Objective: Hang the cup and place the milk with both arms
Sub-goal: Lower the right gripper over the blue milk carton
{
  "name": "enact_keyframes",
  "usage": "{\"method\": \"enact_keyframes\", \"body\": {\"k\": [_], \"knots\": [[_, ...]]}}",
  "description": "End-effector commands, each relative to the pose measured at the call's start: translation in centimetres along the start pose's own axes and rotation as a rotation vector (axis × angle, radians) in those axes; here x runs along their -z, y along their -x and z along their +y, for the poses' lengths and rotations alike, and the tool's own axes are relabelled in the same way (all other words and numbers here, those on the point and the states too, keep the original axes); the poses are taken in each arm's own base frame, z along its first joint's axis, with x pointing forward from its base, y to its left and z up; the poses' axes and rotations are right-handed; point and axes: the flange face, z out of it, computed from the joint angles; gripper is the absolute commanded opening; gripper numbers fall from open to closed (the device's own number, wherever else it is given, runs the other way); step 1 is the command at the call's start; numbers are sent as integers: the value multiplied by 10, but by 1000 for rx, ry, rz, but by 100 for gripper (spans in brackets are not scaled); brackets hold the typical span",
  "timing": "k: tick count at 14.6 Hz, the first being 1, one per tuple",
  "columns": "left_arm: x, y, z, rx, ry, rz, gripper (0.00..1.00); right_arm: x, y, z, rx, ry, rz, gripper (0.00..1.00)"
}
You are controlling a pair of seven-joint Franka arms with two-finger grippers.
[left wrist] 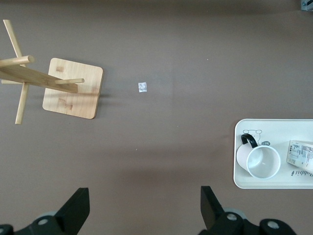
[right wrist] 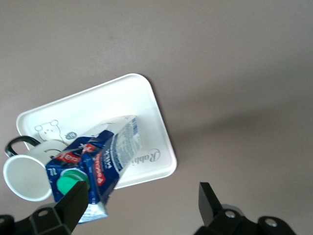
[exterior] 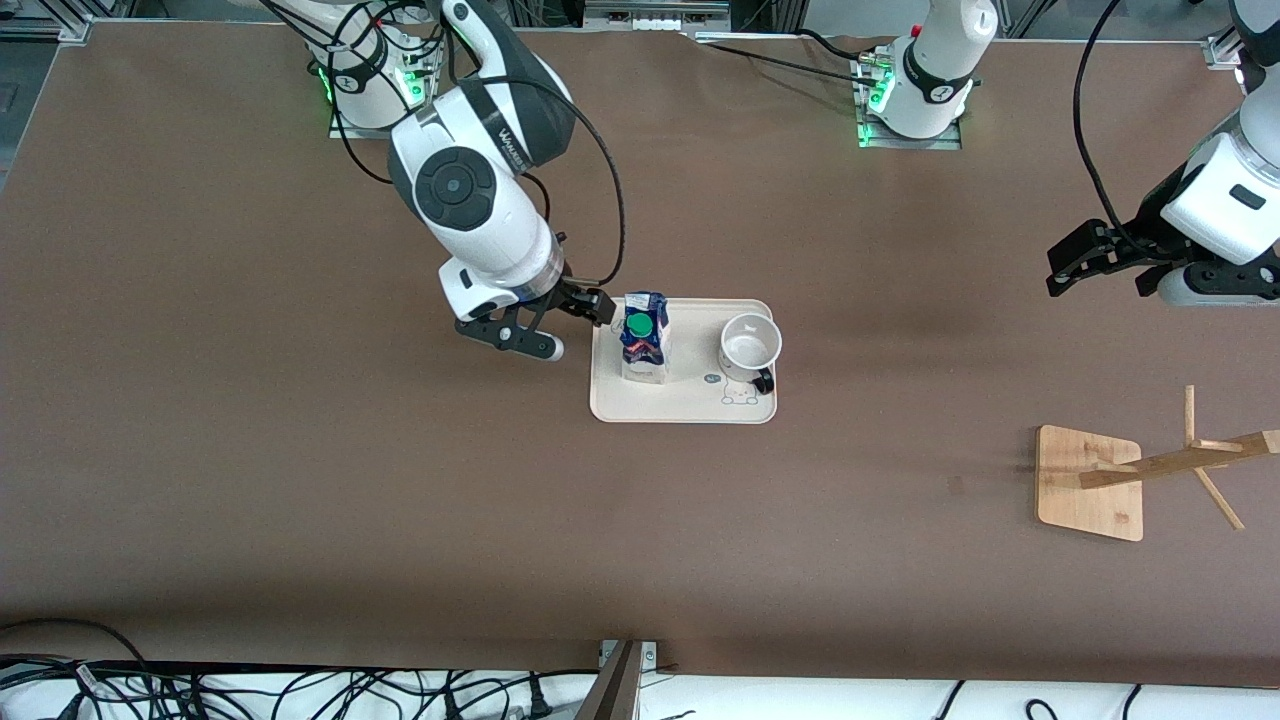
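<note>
Comparing views: your front camera shows the wooden rack lying toward the left arm's end; only the left wrist view shows a small pale scrap near its base.
Milk: upright on the cream tray, beside the cup.
Right gripper: well above the tray's edge, fingers spread, one beside the carton, nothing clamped.
Left gripper: waiting high, fingers wide apart, empty.
Surface: brown table; you'll see cables along its edges.

White cup upright, blue milk upright beside it
</note>
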Motion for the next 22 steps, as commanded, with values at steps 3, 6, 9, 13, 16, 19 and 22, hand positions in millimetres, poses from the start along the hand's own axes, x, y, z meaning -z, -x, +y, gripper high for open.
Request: {"method": "enact_keyframes", "body": {"k": [3,6,9,13,16,19,22], "knots": [[5,-4,2,-3,16,10,100,-16,27,-27,-63,-28,17,100],[5,-4,2,-3,16,10,100,-29,45,-46,-107,-72,39,100],[5,-4,2,-3,16,10,100,-46,57,-58,-68,-60,43,100],[5,-4,2,-3,16,10,100,-73,59,-58,5,5,83,100],[5,-4,2,-3,16,10,100,-76,58,-58,17,10,83,100],[5,-4,2,-3,16,10,100,-74,51,-55,36,10,86,100],[5,-4,2,-3,16,10,100,-69,46,-55,45,4,92,100]]}}
